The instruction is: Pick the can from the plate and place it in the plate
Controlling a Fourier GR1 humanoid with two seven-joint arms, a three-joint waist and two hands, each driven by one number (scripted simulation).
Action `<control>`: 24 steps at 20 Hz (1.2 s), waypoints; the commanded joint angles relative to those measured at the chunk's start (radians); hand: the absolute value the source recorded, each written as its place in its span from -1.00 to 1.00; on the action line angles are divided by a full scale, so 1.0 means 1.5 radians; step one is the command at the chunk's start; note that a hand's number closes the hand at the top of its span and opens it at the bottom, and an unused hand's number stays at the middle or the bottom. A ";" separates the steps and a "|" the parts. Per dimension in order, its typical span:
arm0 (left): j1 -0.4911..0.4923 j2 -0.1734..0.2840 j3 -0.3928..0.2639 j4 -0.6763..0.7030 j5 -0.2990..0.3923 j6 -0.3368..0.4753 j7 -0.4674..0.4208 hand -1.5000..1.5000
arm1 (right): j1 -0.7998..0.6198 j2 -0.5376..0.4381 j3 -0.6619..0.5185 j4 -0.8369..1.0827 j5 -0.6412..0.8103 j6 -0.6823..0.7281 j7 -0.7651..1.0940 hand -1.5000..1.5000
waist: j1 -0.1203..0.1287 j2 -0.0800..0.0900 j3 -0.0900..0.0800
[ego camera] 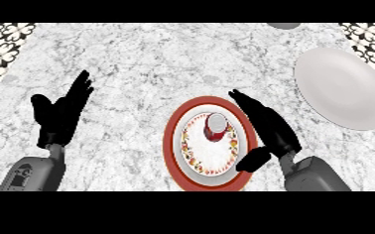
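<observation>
A small red can (217,127) with a pale top stands on a red-rimmed plate (173,144) with a white, flower-patterned middle, low in the centre of the head view. My right hand (270,129) is open just right of the can, fingers straight and pointing up-left over the plate's right rim, thumb down near the plate's lower right edge. It is beside the can, not round it. A plain white plate (338,87) lies at the far right. My left hand (60,110) rests open at the left, fingers up.
The counter is grey-white marble. A grey round object (284,25) shows partly at the top edge. Dark patterned strips mark the top left corner (13,42) and top right corner (362,37).
</observation>
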 commanded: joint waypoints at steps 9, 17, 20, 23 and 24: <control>0.025 -0.014 0.036 -0.066 -0.036 -0.030 0.047 0.00 | -0.053 0.125 -0.027 0.078 0.095 0.086 0.059 -1.00 | 0.002 0.000 0.000; -0.002 -0.041 0.078 0.027 -0.047 -0.067 -0.032 0.00 | -0.101 0.177 -0.067 0.218 0.170 0.076 0.006 -1.00 | 0.000 0.001 0.000; 0.001 -0.051 0.051 -0.072 -0.073 -0.036 0.069 0.00 | -0.084 0.155 -0.074 0.182 0.175 0.122 0.004 -1.00 | 0.001 0.000 0.000; -0.010 -0.060 0.070 0.015 -0.066 -0.059 0.004 0.00 | -0.106 0.164 -0.072 0.202 0.172 0.175 0.001 -1.00 | -0.001 0.001 0.000; 0.016 -0.042 0.081 -0.004 -0.063 -0.076 -0.001 0.00 | -0.113 0.166 -0.076 0.227 0.172 0.174 -0.029 1.00 | 0.001 0.000 0.000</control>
